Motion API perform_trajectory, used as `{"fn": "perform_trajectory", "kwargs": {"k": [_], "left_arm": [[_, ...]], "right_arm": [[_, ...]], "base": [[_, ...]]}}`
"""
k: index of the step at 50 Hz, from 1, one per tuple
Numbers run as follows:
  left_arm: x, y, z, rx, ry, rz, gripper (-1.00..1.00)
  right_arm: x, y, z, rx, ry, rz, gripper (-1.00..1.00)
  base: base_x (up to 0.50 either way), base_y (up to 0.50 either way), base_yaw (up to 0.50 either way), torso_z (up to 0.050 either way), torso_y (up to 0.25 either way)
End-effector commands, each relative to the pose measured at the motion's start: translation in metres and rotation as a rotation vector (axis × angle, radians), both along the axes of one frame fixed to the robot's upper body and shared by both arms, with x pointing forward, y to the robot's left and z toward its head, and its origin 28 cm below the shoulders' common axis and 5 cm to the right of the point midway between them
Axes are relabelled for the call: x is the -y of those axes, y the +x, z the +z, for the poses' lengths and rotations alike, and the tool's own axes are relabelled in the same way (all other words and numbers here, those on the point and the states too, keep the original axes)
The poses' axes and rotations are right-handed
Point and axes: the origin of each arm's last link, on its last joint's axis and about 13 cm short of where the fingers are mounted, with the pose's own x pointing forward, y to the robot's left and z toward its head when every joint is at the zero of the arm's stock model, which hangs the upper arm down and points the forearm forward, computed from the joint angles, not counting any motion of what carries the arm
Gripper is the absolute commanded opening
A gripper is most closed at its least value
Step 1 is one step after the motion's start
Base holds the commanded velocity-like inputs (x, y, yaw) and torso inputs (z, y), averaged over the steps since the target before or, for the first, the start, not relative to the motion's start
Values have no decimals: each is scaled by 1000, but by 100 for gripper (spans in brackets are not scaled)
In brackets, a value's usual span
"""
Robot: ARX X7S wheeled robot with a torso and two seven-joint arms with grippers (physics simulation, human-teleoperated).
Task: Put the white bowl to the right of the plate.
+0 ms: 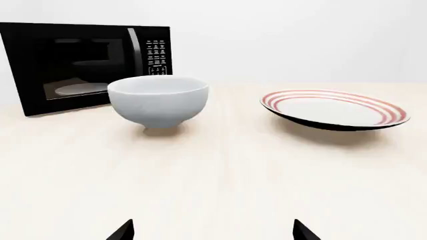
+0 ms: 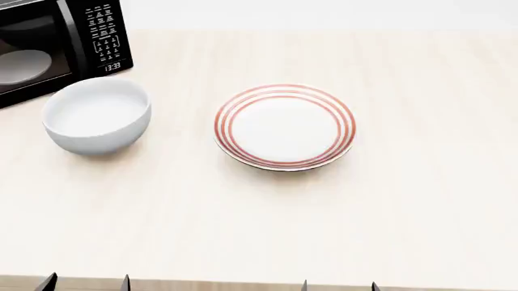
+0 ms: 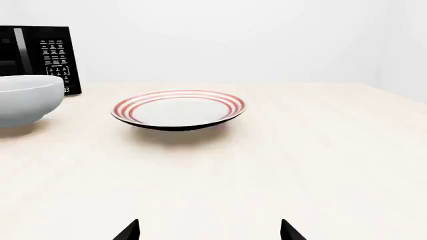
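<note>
White bowl [image 2: 96, 115]: upright on the tabletop [image 2: 267, 224], empty, at about 9 o'clock from the plate [image 2: 284, 126] in the head view. It stands apart from the plate with bare tabletop between them, so it is on the plate's left, not its right.

Plate: flat on the tabletop near the centre of the head view, empty, red-orange rings around its rim. Its underside appears dark in both wrist views.

Microwave [image 2: 57, 45]: black, at about 11 o'clock from the white bowl, in the far left corner of the head view. Door closed, pale dish [image 2: 23, 65] visible through the glass, keypad on its right side with a lit clock display. The white bowl stands just in front of it; contact cannot be determined.

Left tool [image 2: 86, 284]: only two dark fingertips show at the near edge of the tabletop, at about 6 o'clock from the white bowl and well apart from it. The fingertips are spread, with nothing between them. The left wrist view confirms the gap and shows the white bowl ahead.

Right tool [image 2: 339, 285]: two dark fingertips at the near edge, at about 5 o'clock from the plate and well apart from it. Spread, with nothing between them.
</note>
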Motion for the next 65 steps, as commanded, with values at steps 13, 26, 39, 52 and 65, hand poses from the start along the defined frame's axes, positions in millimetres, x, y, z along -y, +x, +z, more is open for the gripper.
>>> {"fn": "perform_trajectory", "kwargs": {"k": [13,26,39,52,65], "left_arm": [[-6,-32,55,41,25,-34,100],[-11,-32,58,56,27,-12,100],[-12,-35,60,68,14,-20,100],[-13,-36,61,94,24,-2,100],[-14,-37,63,98,21,1,100]], "right_arm": [[14,-4,57,66,25,-64,100],[11,-20,60,141,3,-15,100],[16,-22,62,138,10,-56,100],[18,-21,62,144,30,-45,100],[18,-22,63,145,38,-35,100]], "base": [[0,0,0,0,0],[335,0,0,0,0],[494,176,0,0,0],[479,381,0,0,0],[500,47,0,0,0]]}}
